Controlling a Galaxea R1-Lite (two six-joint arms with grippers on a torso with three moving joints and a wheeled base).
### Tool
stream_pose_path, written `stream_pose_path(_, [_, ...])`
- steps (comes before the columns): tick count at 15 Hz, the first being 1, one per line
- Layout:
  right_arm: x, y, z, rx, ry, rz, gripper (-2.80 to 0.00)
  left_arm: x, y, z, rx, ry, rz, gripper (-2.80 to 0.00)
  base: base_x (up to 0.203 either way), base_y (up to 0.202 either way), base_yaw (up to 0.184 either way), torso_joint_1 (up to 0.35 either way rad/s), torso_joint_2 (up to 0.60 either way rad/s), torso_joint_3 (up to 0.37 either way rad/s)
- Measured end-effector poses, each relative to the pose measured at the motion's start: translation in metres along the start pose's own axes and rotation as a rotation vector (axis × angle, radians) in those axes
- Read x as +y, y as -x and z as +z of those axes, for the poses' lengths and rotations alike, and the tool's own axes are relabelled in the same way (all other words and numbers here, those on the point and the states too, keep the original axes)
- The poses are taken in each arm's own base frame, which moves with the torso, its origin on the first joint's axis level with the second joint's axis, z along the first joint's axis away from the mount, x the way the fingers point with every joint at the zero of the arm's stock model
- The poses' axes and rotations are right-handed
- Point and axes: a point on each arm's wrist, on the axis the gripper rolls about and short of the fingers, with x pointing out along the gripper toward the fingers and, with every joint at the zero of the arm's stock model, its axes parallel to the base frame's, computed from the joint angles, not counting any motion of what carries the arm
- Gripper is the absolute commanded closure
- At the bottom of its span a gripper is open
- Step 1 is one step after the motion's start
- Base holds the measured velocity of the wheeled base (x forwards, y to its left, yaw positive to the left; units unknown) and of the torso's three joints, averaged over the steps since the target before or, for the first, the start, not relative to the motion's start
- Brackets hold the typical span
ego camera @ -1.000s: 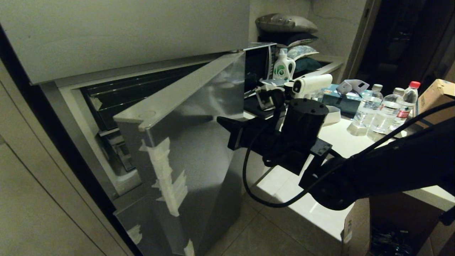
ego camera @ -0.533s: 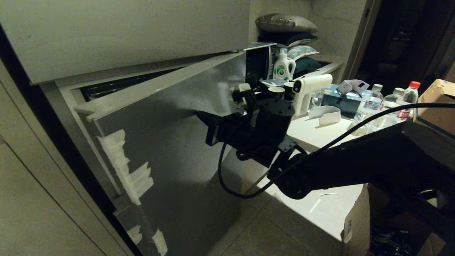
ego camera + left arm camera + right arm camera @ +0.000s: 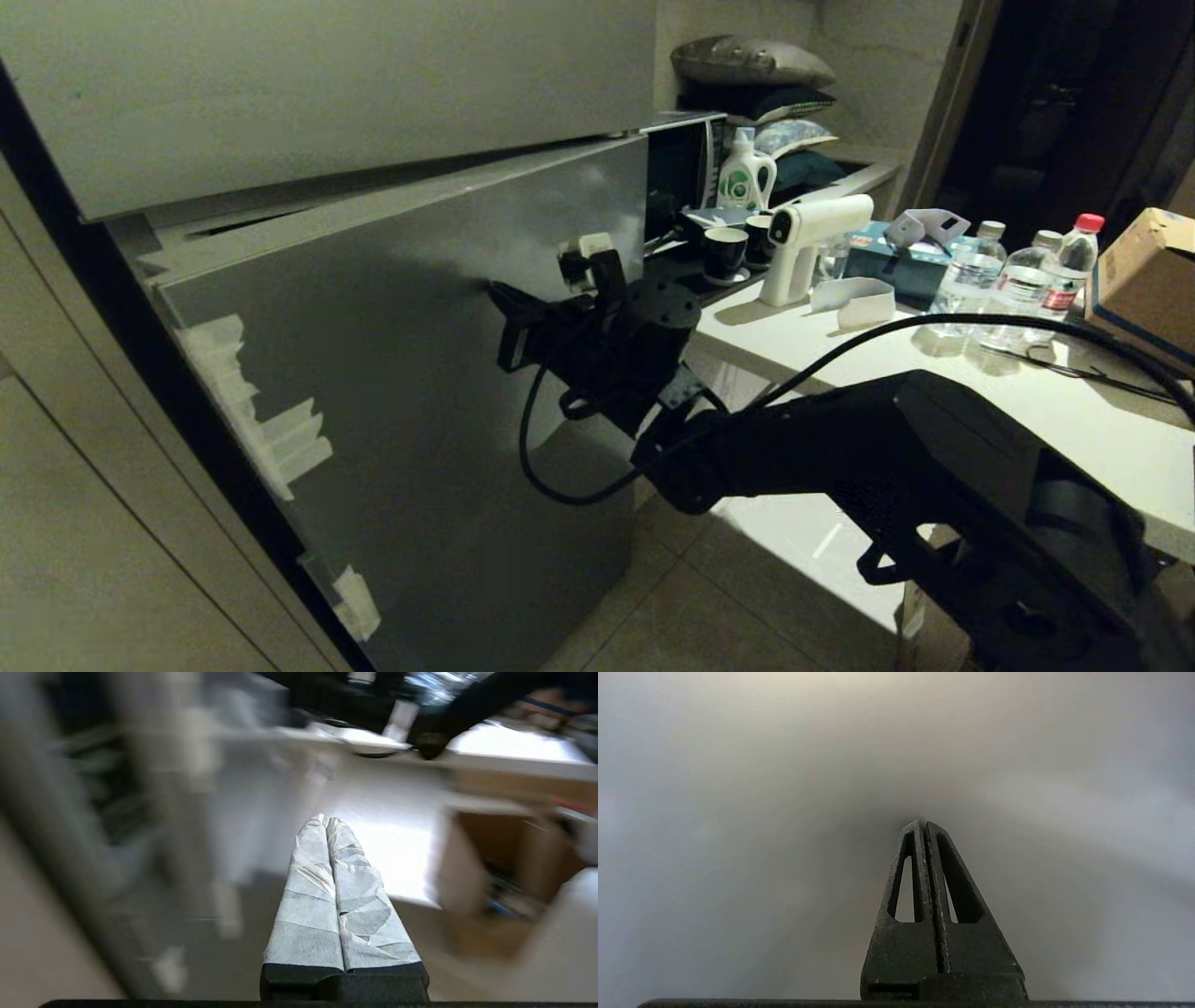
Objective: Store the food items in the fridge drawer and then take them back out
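The food items and the fridge drawer are hidden behind the fridge's grey steel lower door (image 3: 373, 373), which stands almost shut with only a thin gap along its top. My right gripper (image 3: 492, 287) is shut, and its black fingertips rest against the door's face near the upper right. The right wrist view shows the same shut gripper (image 3: 923, 823) tip-on against plain grey steel. My left gripper (image 3: 325, 817), its fingers wrapped in white tape, is shut and empty. It hangs low over the floor beside the fridge and is outside the head view.
A white counter (image 3: 1027, 383) runs along the right and carries water bottles (image 3: 971, 280), a white spray gun (image 3: 803, 243), dark cups (image 3: 724, 252) and a cardboard box (image 3: 1148, 271). A microwave (image 3: 677, 168) stands just behind the door's right edge. The upper fridge door (image 3: 327, 84) is shut.
The lower fridge door has swung from half open to nearly shut. My right arm has travelled left with it, the shut gripper staying against the door's face.
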Motion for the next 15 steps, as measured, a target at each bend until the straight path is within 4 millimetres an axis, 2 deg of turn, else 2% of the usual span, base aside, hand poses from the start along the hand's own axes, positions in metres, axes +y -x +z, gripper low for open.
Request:
stream_pose_path(2, [-0.002,-0.003,-0.01,0.02,0.0,-0.009,0.0,0.007,-0.023,0.016,0.074,0.044,-0.083,0.0,0.0,0.0,0.0,0.0,0.0,0.0])
stream_pose_path(5, [-0.004,-0.008,-0.015,0.033,-0.001,-0.012,0.0,0.021,-0.062,0.029,0.157,0.092,-0.141,0.0,0.0,0.0,0.0,0.0,0.0,0.0])
stream_pose_path(9, [-0.007,-0.006,-0.016,0.042,0.023,-0.03,0.0,0.039,-0.113,0.032,0.209,0.118,-0.16,0.0,0.0,0.0,0.0,0.0,0.0,0.0])
stream_pose_path(11, [-0.006,0.002,-0.016,0.076,0.036,-0.049,0.0,0.048,-0.135,0.028,0.216,0.118,-0.111,0.0,0.0,0.0,0.0,0.0,0.0,0.0])
stream_pose_path(13, [-0.003,0.012,-0.005,0.104,0.046,-0.057,0.0,0.054,-0.148,0.023,0.209,0.112,-0.06,0.0,0.0,0.0,0.0,0.0,0.0,0.0])
stream_pose_path(15, [0.003,0.026,0.014,0.128,0.047,-0.059,0.0,0.054,-0.145,0.02,0.201,0.105,-0.028,0.0,0.0,0.0,0.0,0.0,0.0,0.0])
